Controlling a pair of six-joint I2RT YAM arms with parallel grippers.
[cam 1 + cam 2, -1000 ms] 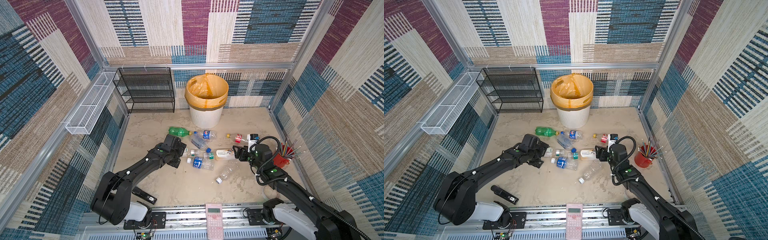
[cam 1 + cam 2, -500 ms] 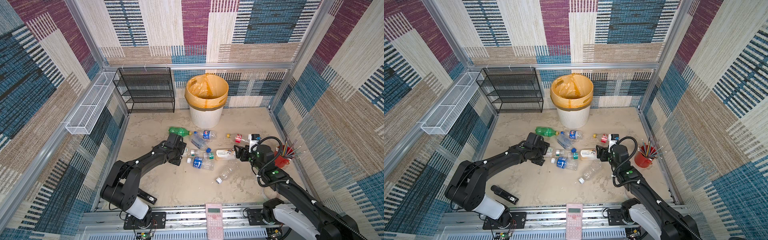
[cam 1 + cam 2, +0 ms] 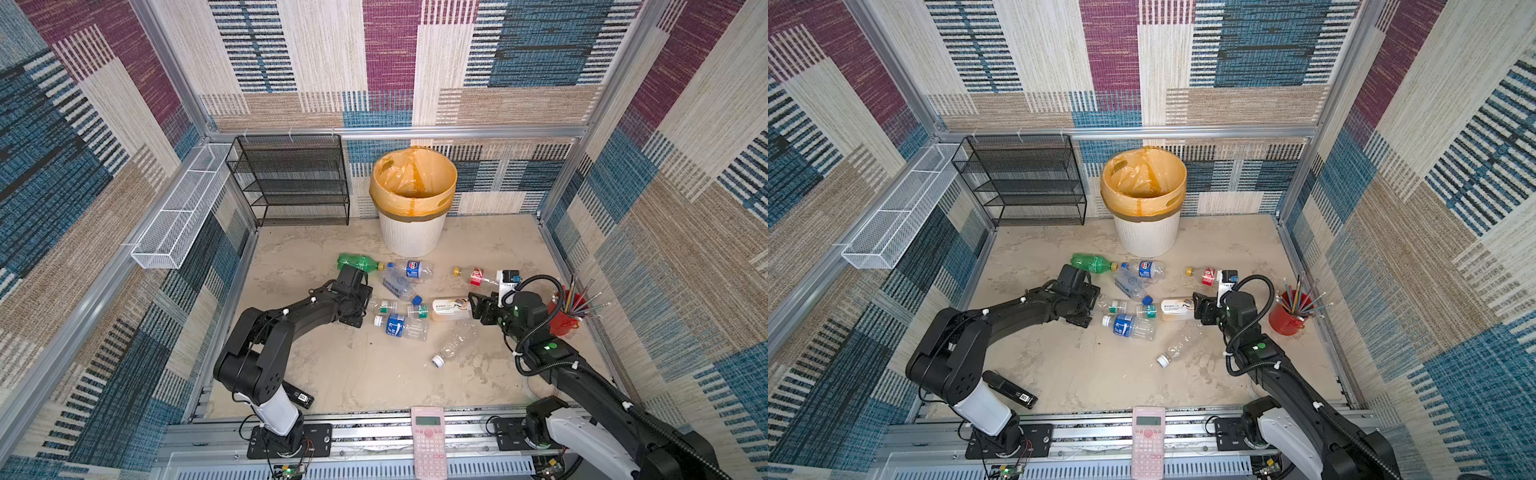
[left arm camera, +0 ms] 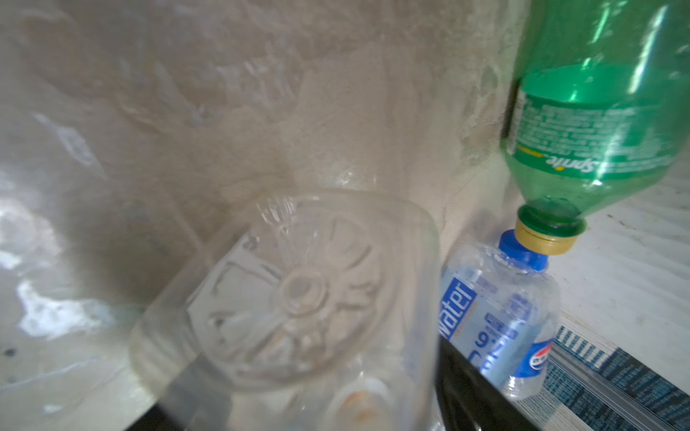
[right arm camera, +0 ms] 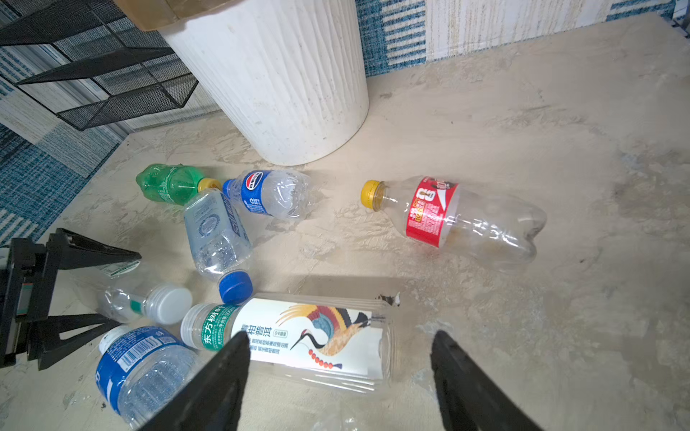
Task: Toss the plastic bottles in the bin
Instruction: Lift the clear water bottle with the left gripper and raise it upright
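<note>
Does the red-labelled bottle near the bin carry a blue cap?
No, the red-labelled bottle lying on the floor has a yellow cap in the right wrist view.

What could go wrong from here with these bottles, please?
The left hand straddles a white-capped clear bottle packed among others; closing might nudge neighbours. The right hand hovers open over the crane-label bottle, one finger near the blue-label bottle, so it may catch both. Its arm could knock the pencil cup.
</note>
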